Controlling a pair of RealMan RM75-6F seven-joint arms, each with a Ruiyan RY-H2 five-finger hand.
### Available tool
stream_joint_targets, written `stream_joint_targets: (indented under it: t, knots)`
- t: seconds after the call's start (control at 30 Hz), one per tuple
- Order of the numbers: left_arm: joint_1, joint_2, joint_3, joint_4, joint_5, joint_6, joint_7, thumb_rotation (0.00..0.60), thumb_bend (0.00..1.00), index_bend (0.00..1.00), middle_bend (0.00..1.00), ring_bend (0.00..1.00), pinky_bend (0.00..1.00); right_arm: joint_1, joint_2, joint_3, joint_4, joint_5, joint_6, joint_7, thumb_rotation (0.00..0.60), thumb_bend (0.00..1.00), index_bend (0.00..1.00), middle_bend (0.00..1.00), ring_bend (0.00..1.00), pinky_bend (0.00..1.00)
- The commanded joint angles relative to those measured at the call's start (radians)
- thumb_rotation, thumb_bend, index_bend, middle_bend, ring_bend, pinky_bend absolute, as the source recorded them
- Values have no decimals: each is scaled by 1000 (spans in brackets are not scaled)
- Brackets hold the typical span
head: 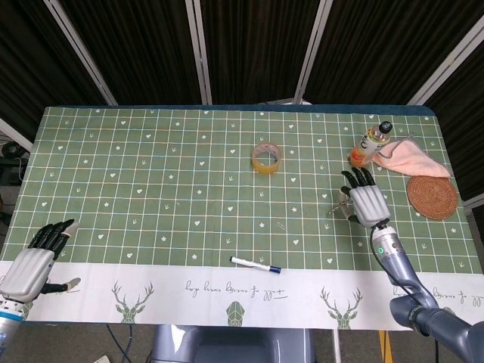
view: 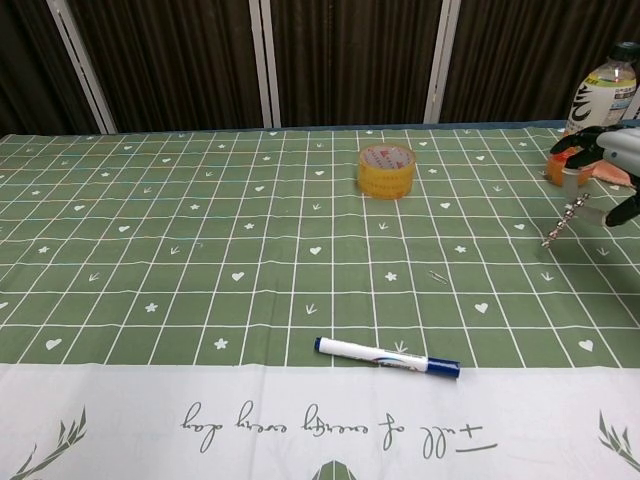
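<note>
Chest view is showing the right robot hand [view: 612,170] pinching a beaded hair clip and holding it off the counter [view: 200,300] at the far right, near the bottle [view: 592,95]; the pickup looks done. The left robot hand [head: 34,261] is resting spread at the near left edge.
</note>
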Motion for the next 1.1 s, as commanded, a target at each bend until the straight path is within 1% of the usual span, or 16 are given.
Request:
stream_joint_targets:
  t: [0.03,0.13,0.27,0.43,0.6,0.8,0.93,1.1]
  knots:
    - [1,0,1,0,1,1,-1,600,83,0,0,0,0,-9,19,6,-60,-3,38,-39,600,344,583,108,0,39]
    - [1,0,2,2,3,2,1,600,82,0,0,0,0,-17,15,12,-89,-6,77,-71,600,344,583,108,0,38]
    - [2,0,1,2,2,4,-4,600,83,0,0,0,0,-23,-9,9,-91,-31,135,-98,600,345,583,108,0,39]
    - [1,0,2,6,-2,-2,-12,600,82,0,0,0,0,-22,-47,9,-112,-45,173,-127,600,345,583,108,0,39]
    - [-1,-1,2,13,-5,-8,-19,600,82,0,0,0,0,-17,-71,18,-145,-42,187,-165,600,345,583,108,0,38]
    - [-7,-6,-6,25,-34,-31,-31,600,83,0,0,0,0,-4,-108,28,-187,-37,192,-215,600,345,583,108,0,39]
    - [-8,-3,-6,22,-31,-30,-36,600,83,0,0,0,0,3,-133,31,-190,-32,190,-235,600,345,583,107,0,38]
    - [-6,0,-5,22,-32,-27,-43,600,82,0,0,0,0,0,-157,20,-177,-34,190,-242,600,347,583,107,0,38]
